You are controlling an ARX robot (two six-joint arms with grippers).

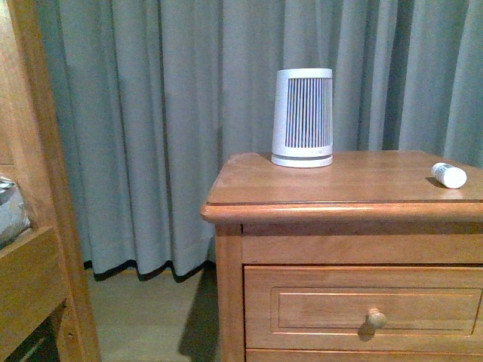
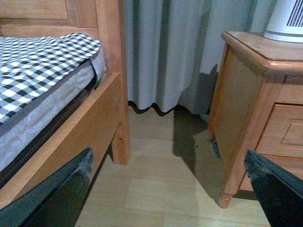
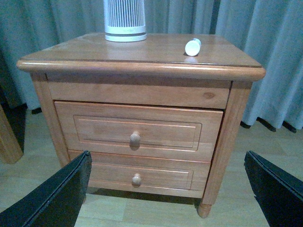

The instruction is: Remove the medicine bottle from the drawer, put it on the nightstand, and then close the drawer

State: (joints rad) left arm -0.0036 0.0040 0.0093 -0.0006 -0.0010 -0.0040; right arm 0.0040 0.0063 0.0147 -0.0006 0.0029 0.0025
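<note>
The medicine bottle (image 1: 450, 175) lies on its side on the nightstand (image 1: 347, 185) top, near the right edge; it also shows in the right wrist view (image 3: 192, 47). The upper drawer (image 3: 137, 130) with its round knob (image 3: 135, 138) looks pushed in or nearly so; it also shows in the front view (image 1: 362, 309). My right gripper (image 3: 165, 189) is open and empty, a short way in front of the nightstand (image 3: 142, 66), facing the drawers. My left gripper (image 2: 165, 189) is open and empty, low over the floor between the bed and the nightstand (image 2: 246, 90). Neither arm shows in the front view.
A large white ribbed device (image 1: 303, 117) stands at the back of the nightstand top. A wooden bed frame (image 2: 85, 118) with a checked mattress (image 2: 38, 61) is on the left. Grey curtains (image 1: 166, 113) hang behind. The lower drawer (image 3: 137, 176) sits below the upper one.
</note>
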